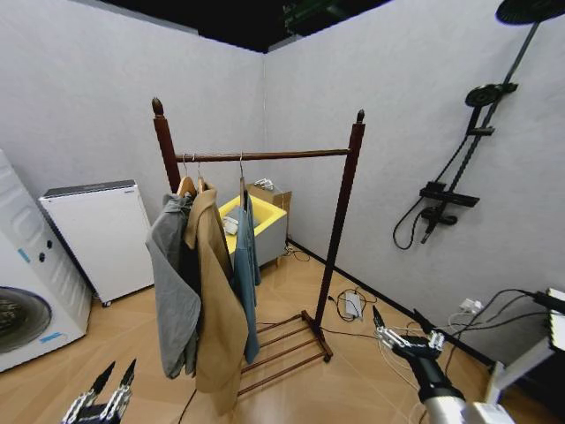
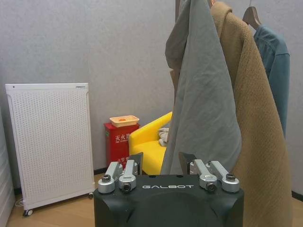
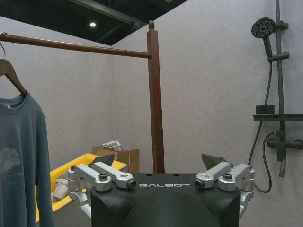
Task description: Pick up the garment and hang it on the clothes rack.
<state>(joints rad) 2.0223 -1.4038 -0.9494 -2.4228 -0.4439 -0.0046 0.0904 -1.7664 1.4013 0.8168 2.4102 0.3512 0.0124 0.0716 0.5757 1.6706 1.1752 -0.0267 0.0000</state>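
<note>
My right gripper [image 1: 406, 329] and left gripper [image 1: 106, 389] are hanging released; the garment [image 1: 246, 265] is hanging lengthwise between them, nearer my left

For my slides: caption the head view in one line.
Teal garment hangs on the clothes rack beside a grey garment and tan coat; left hand and right hand open, low.
</note>
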